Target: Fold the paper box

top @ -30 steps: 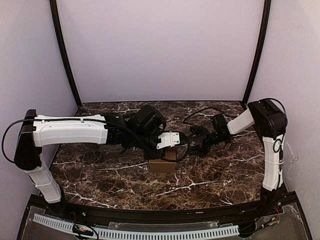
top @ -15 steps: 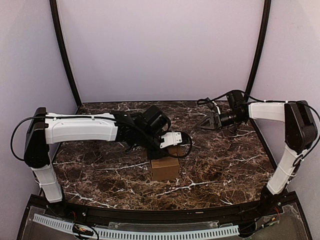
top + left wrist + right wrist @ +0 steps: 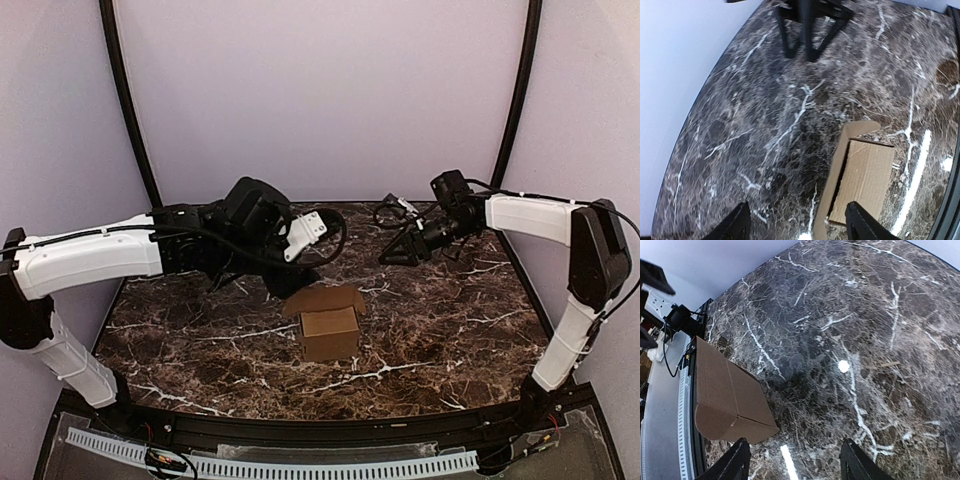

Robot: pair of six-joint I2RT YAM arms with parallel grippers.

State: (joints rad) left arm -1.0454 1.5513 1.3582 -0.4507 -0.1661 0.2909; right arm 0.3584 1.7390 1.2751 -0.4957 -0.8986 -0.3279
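Observation:
The paper box (image 3: 329,333) is a small brown cardboard cube standing on the marble table near the middle. Its rear flap (image 3: 324,298) is raised and leans back. My left gripper (image 3: 284,283) hovers just behind and left of the box, open and holding nothing. The left wrist view shows the box (image 3: 868,176) by the right fingertip, with the gripper (image 3: 800,229) over bare marble. My right gripper (image 3: 387,256) hangs above the table behind and right of the box, open and empty. From the right wrist the box (image 3: 724,396) lies left of the gripper (image 3: 796,466).
Dark marble tabletop (image 3: 200,350) with purple walls on three sides. Black frame poles (image 3: 128,110) stand at the back corners. A black rail and white slotted strip (image 3: 300,466) run along the near edge. The right gripper (image 3: 807,27) shows at the top of the left wrist view.
My left gripper opened, let go of the box and drew back up and left. The box's rear flap now stands up. The right arm swung away to the back right.

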